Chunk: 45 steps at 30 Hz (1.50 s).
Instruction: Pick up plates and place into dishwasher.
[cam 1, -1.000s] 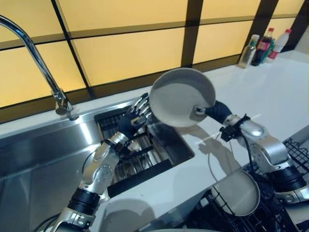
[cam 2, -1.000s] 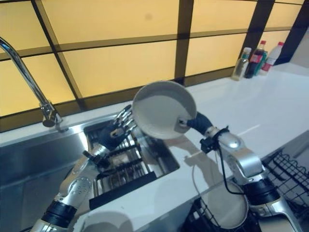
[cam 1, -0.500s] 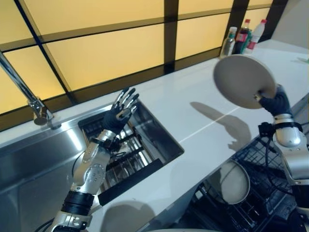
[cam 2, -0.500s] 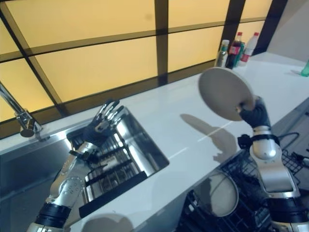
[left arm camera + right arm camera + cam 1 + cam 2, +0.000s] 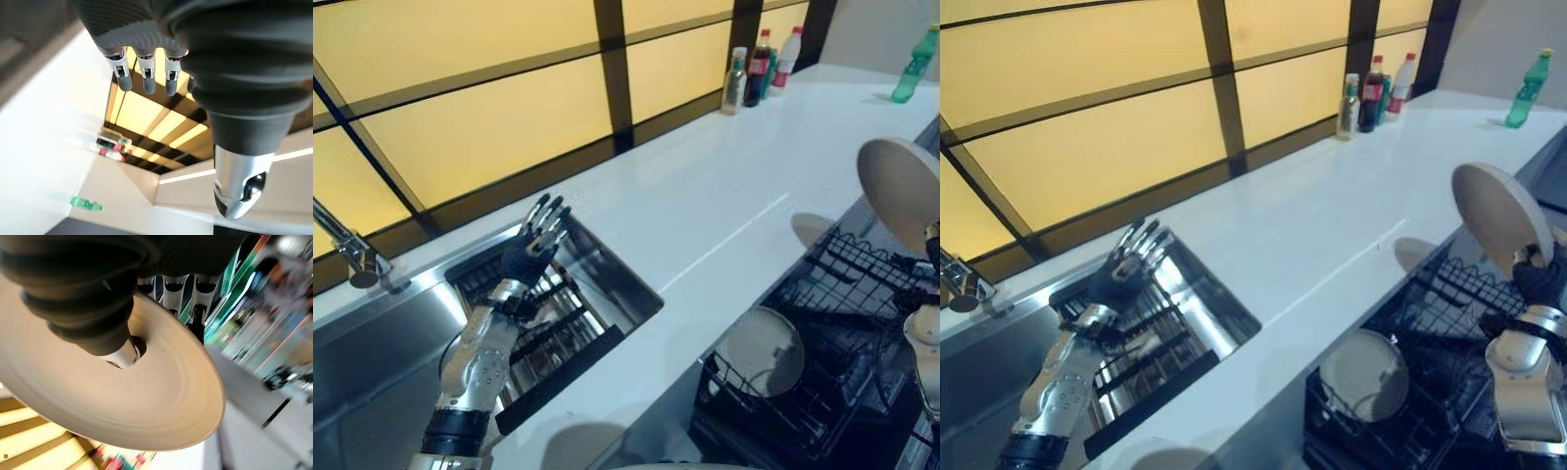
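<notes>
My right hand [image 5: 1536,282] is shut on the rim of a cream plate [image 5: 1492,215], thumb on one face and fingers behind it, as the right wrist view shows on the plate [image 5: 146,396]. It holds the plate tilted on edge above the black dishwasher rack [image 5: 862,284] at the right. Another cream plate [image 5: 762,350] stands in the rack's near left part. My left hand [image 5: 534,245] hovers open over the sink's wire drainer [image 5: 558,328], fingers [image 5: 146,78] spread and holding nothing.
A steel sink [image 5: 382,343] with a tap [image 5: 352,259] lies at the left. The white counter [image 5: 705,215] runs between sink and rack. Several bottles [image 5: 759,64] stand at the back wall, and a green bottle [image 5: 911,76] at the far right.
My right hand has carried the plate right, from above the counter to over the dishwasher rack. The camera has swung right. My left hand stays raised over the sink.
</notes>
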{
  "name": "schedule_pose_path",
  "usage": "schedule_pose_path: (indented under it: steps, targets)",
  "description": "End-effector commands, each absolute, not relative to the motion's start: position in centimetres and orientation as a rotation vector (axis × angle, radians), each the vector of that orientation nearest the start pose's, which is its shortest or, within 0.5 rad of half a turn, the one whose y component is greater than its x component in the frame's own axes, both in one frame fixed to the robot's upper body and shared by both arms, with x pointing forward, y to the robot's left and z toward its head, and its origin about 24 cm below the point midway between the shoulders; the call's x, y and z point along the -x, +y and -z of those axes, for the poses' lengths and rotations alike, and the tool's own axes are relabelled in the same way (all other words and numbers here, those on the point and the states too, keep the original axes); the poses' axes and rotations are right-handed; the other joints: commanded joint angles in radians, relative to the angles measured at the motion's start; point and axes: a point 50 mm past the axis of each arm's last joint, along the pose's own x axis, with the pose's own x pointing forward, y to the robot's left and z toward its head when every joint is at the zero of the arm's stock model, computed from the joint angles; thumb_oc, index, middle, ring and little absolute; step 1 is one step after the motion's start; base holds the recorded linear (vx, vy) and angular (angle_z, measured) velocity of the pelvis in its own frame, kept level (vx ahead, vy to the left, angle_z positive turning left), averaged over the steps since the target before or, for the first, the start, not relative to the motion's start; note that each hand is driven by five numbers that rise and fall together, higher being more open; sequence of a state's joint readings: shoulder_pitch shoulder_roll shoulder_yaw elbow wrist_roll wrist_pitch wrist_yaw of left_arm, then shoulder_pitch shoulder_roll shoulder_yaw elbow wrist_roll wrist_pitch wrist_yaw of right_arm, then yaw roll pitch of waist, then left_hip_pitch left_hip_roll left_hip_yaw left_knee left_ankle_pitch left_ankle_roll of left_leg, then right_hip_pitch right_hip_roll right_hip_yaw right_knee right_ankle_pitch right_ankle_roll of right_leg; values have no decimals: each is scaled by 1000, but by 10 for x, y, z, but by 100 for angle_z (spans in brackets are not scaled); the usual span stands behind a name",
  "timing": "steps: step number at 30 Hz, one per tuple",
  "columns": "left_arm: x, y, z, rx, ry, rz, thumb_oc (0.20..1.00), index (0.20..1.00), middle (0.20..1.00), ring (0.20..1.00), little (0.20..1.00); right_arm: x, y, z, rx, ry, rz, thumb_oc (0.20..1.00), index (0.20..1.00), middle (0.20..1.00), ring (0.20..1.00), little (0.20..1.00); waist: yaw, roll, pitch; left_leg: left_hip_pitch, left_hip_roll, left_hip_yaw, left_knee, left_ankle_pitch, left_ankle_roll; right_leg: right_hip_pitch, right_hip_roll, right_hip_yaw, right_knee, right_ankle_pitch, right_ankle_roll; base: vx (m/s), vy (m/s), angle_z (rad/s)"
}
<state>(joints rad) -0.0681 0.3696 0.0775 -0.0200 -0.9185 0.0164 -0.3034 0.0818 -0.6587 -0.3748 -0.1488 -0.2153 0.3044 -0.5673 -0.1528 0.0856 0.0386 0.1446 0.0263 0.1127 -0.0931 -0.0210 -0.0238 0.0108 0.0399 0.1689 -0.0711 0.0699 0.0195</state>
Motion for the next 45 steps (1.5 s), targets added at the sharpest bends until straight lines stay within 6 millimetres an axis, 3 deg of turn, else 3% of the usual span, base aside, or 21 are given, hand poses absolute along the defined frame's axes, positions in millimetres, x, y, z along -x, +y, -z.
schedule_pose_path:
  steps: [1, 7, 14, 22, 31, 45]
  targets:
    - [-259, 236, -97, 482, -220, 252, 1000, 1000, 1000, 1000, 1000, -190, -367, -171, 972, -199, 1137, 200, 200, 200, 200, 200, 3, -44, -64, -15, -87, -25, 8, -108, 71, -12, -29, 19, -8, -54, 94, 86, -81, -8]
    - [-250, 242, -88, 448, -179, 235, 1000, 1000, 1000, 1000, 1000, -187, -367, -152, 980, -120, 1072, 200, 200, 200, 200, 200, 0, -36, -49, -16, -90, -28, 7, -116, 76, -25, -32, 28, -7, -49, 100, 84, -85, -12]
    - [-245, 247, -78, 454, -166, 198, 1000, 1000, 1000, 1000, 1000, -191, -373, -145, 1002, -81, 1017, 200, 200, 200, 200, 200, -16, -8, -5, -43, -89, -24, 13, -109, 76, -86, -31, 38, 48, -60, 102, 23, -34, -10]
    - [-253, 232, -88, 508, -238, 190, 1000, 1000, 1000, 1000, 1000, -213, -371, -163, 1108, -129, 1008, 200, 200, 200, 200, 200, -23, 50, 86, -143, -100, -22, 48, -73, 60, -174, -38, 49, 101, -68, 100, -84, 57, -14]
    - [-257, 228, -97, 513, -321, 188, 1000, 1000, 1000, 1000, 1000, -231, -360, -178, 1093, -222, 1004, 200, 200, 200, 200, 200, -14, 64, 185, -248, -102, -29, 74, -32, 49, -258, -37, 42, 139, -71, 89, -122, 12, -12]
    - [-263, 224, -110, 517, -396, 199, 1000, 1000, 1000, 1000, 1000, -262, -338, -193, 1175, -275, 902, 200, 200, 200, 200, 200, 16, 58, 266, -342, -102, -39, 93, -3, 41, -340, -37, 17, 166, -64, 74, -64, 0, 0]
